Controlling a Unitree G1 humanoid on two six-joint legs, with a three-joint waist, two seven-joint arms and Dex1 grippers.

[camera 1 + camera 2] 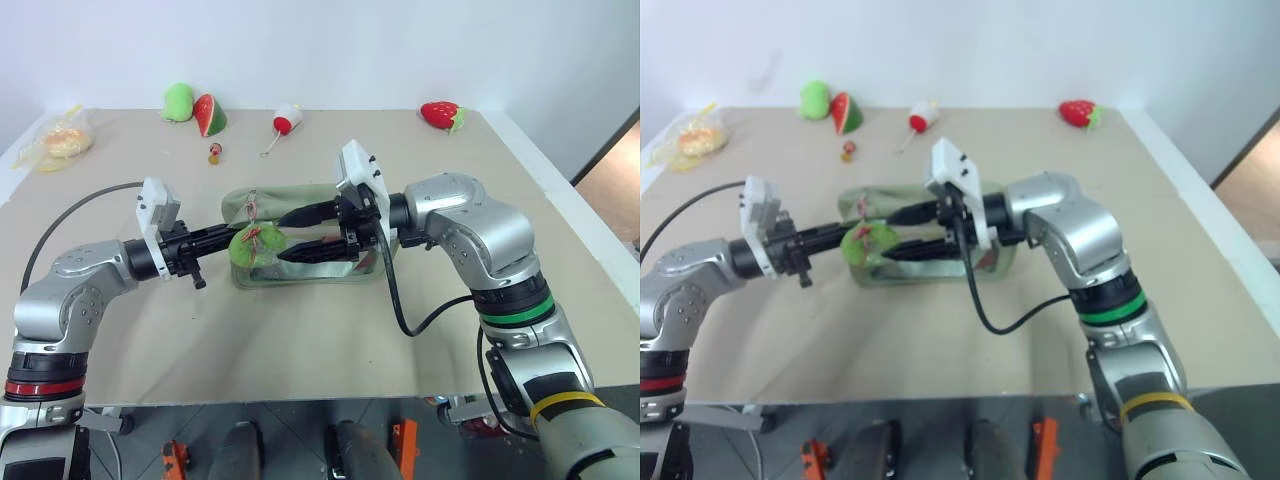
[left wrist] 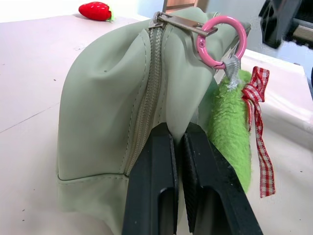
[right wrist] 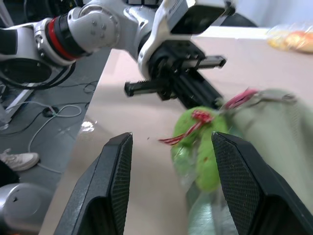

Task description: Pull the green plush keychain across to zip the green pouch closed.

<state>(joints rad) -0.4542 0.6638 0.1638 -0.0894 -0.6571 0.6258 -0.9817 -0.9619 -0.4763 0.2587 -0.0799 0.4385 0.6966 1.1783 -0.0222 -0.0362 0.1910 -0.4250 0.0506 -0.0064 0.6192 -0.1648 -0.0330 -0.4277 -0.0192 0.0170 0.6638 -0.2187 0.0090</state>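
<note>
Left gripper is clenched hard on the end fabric of the green pouch, its two black fingers pressed together just beside the zipper seam. Right gripper comes in from the opposite side with its jaws spread apart, gripping nothing. The green plush keychain hangs between those spread fingers and just ahead of them, dangling from a pink ring at the pouch's zipper pull, its red gingham ribbon trailing down beside the left gripper's fingers. The pouch lies on the table.
</note>
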